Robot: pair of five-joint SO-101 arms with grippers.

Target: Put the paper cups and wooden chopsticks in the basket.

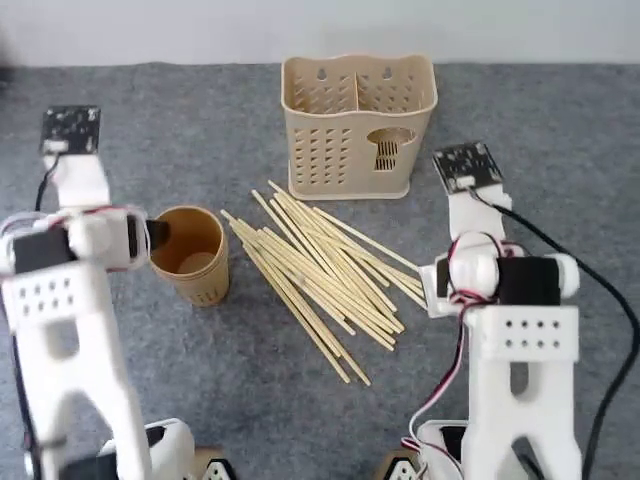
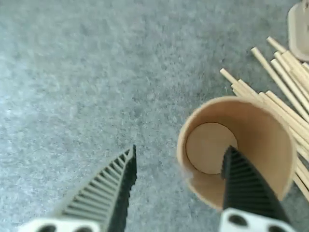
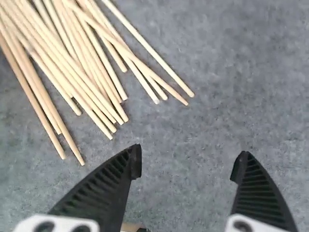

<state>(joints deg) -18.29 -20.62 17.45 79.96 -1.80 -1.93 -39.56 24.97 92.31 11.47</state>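
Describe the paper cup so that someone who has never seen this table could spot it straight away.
Start at the beige slotted basket at the back of the grey table. In front lies a fan of wooden chopsticks; the paper cup stands upright beside them, the left gripper at its rim. It is the only round, brown, open-topped thing there.

From my station I get soft, even light in all three views, seemingly from above, with no hard glare on the grey mat (image 1: 200,140). The chopsticks (image 1: 320,275) throw only thin, soft-edged shadows close beside themselves. In the left wrist view the paper cup (image 1: 190,255) is shaded down its inner wall while its bottom disc is lit. The white shell of the right arm (image 1: 520,340) comes up very bright in the high view.
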